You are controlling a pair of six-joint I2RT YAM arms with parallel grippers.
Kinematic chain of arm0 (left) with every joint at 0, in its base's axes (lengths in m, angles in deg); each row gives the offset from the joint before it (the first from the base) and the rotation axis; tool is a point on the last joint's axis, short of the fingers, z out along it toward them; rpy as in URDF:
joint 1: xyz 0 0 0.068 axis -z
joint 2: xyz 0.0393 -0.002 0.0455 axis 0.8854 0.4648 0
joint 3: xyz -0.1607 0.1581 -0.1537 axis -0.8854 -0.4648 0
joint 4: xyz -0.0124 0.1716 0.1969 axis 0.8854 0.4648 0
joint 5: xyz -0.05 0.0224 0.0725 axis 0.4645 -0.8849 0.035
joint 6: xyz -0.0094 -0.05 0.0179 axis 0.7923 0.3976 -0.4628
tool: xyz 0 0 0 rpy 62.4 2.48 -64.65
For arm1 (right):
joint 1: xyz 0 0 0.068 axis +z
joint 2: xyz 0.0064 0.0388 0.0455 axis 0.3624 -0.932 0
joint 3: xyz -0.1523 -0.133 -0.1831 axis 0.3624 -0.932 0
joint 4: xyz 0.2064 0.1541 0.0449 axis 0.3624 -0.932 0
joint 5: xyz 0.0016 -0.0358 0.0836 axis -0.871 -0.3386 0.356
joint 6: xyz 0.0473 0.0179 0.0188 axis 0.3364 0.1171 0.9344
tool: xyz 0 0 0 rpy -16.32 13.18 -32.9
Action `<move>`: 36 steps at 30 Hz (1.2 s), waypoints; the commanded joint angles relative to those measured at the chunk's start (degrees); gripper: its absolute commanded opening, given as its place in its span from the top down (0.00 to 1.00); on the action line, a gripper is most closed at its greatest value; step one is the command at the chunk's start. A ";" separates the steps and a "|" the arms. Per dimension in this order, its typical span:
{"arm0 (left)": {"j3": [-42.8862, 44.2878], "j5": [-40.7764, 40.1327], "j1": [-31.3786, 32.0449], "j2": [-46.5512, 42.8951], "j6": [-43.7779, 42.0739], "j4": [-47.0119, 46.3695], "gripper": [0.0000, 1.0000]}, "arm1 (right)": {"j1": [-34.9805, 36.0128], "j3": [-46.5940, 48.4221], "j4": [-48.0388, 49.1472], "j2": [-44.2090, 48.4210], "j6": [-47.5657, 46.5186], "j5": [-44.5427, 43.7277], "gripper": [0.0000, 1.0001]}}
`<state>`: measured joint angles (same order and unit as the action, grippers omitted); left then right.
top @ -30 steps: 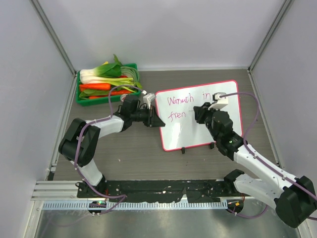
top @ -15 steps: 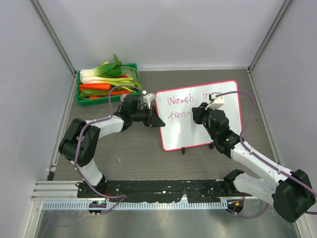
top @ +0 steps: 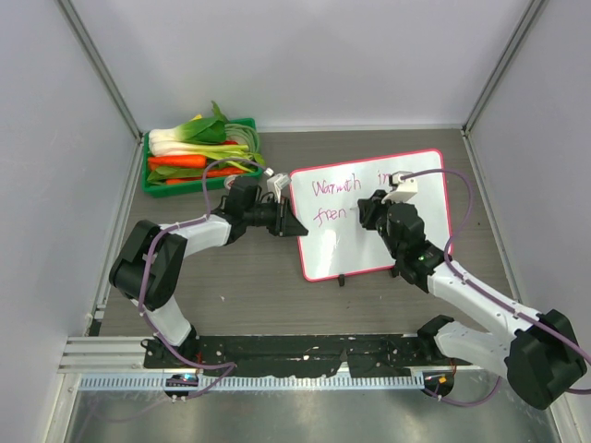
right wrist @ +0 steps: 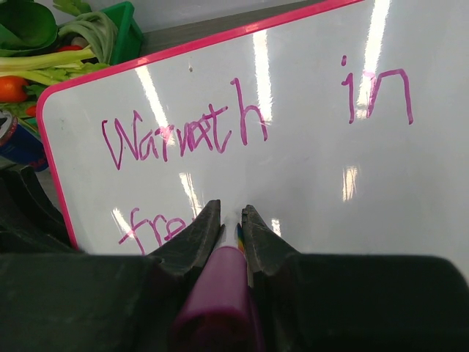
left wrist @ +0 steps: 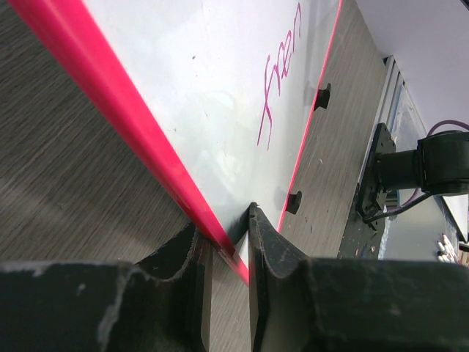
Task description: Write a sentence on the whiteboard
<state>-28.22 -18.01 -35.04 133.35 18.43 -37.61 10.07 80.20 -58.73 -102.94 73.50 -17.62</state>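
Observation:
The whiteboard [top: 406, 242], white with a pink-red frame, lies tilted at centre right of the table. The sentence [top: 335, 189] reads "Warmth in" above "fren" in pink. It shows large in the right wrist view [right wrist: 183, 132] and partly in the left wrist view [left wrist: 277, 81]. My left gripper [top: 292, 224] is shut on the whiteboard's left frame edge [left wrist: 110, 110]. My right gripper [top: 366, 212] is shut on a magenta marker [right wrist: 220, 293], its tip on the board just right of "fren".
A green crate [top: 157, 182] of vegetables stands at the back left. A blue can [right wrist: 18, 143] lies beside the board's corner. Grey walls close in the table on three sides. The board's black feet [top: 342, 280] face the near edge.
My right gripper has shifted slightly left along the second line with the marker. The left arm and the board have not moved.

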 commanded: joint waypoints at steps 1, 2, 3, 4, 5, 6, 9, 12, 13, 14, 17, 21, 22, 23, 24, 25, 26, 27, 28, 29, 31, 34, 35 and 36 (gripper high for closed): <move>-0.84 -6.26 1.47 2.44 -7.49 5.71 1.00 | -0.37 1.39 3.31 -0.74 0.32 -1.52 0.99; -0.93 -6.26 1.47 2.44 -7.49 5.63 1.00 | -0.29 1.39 3.40 -0.91 0.41 -1.34 0.98; -0.93 -6.26 1.47 2.53 -7.49 5.62 1.00 | -0.37 1.39 3.40 -0.83 0.41 -0.64 0.99; -0.93 -6.26 1.47 2.44 -7.40 5.62 1.00 | -0.29 1.39 3.49 -0.92 0.50 -0.46 0.98; -0.84 -6.26 1.47 2.53 -7.49 5.62 1.00 | -0.37 1.39 3.49 -0.83 0.50 0.06 0.98; -0.84 -6.26 1.47 2.44 -7.49 5.62 1.00 | -0.37 1.39 3.40 -0.74 0.41 0.24 0.99; -0.93 -6.26 1.47 2.44 -7.49 5.62 1.00 | -0.37 1.39 2.70 -0.65 0.32 1.21 0.99; -0.84 -6.26 1.47 2.53 -7.40 5.62 1.00 | -0.29 1.13 2.09 -0.48 0.41 2.08 0.99; -0.84 -6.17 1.47 2.44 -7.40 5.62 1.00 | -0.28 0.78 2.08 -0.30 0.24 2.35 0.99; -0.84 -6.17 1.47 2.44 -7.49 5.62 1.00 | -0.28 0.78 1.74 -0.30 0.23 2.61 0.99; -0.93 -6.17 1.56 2.44 -7.40 5.62 1.00 | -0.29 0.43 1.21 -0.04 0.23 2.88 0.99; -0.84 -6.17 1.47 2.53 -7.40 5.62 1.00 | -0.37 -0.01 0.33 0.40 0.23 3.32 0.99; -0.93 -6.17 1.47 2.44 -7.40 5.62 1.00 | -0.37 -0.10 -0.02 0.49 0.23 3.41 0.99; -0.93 -6.17 1.47 2.44 -7.40 5.62 1.00 | -0.37 -0.36 -0.11 0.58 0.15 3.32 0.99; -0.93 -6.17 1.47 2.44 -7.40 5.54 1.00 | -0.29 -0.28 -0.37 0.58 0.41 3.32 0.99; -0.93 -6.17 1.47 2.44 -7.40 5.62 1.00 | -0.37 -0.45 -0.55 0.75 0.32 3.32 0.99; -0.93 -6.17 1.47 2.53 -7.40 5.62 1.00 | -0.37 -0.54 -0.81 0.84 0.23 3.41 0.99; -0.93 -6.08 1.56 2.53 -7.40 5.62 1.00 | -0.29 -0.54 -0.90 0.93 0.15 3.41 0.99; -0.93 -6.17 1.56 2.53 -7.40 5.62 1.00 | -0.37 -0.71 -1.17 1.02 0.06 3.41 0.99; -0.93 -6.17 1.56 2.44 -7.40 5.62 1.00 | -0.29 -0.80 -1.25 1.28 0.06 3.41 0.99; -0.93 -6.17 1.65 2.44 -7.40 5.54 1.00 | -0.28 -0.89 -1.95 1.63 0.06 3.32 0.99; -0.93 -6.08 1.56 2.53 -7.40 5.62 1.00 | -0.29 -0.98 -2.48 2.16 -0.03 3.41 0.98; -0.84 -6.08 1.65 2.53 -7.40 5.62 1.00 | -0.37 -1.07 -2.75 2.16 -0.12 3.32 0.99; -0.93 -6.17 1.56 2.44 -7.40 5.62 1.00 | -0.29 -1.24 -2.75 2.33 -0.20 3.23 0.99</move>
<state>-28.14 -18.03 -35.00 133.35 18.43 -37.41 10.00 79.46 -60.48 -101.84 73.48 -14.06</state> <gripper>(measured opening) 0.226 0.214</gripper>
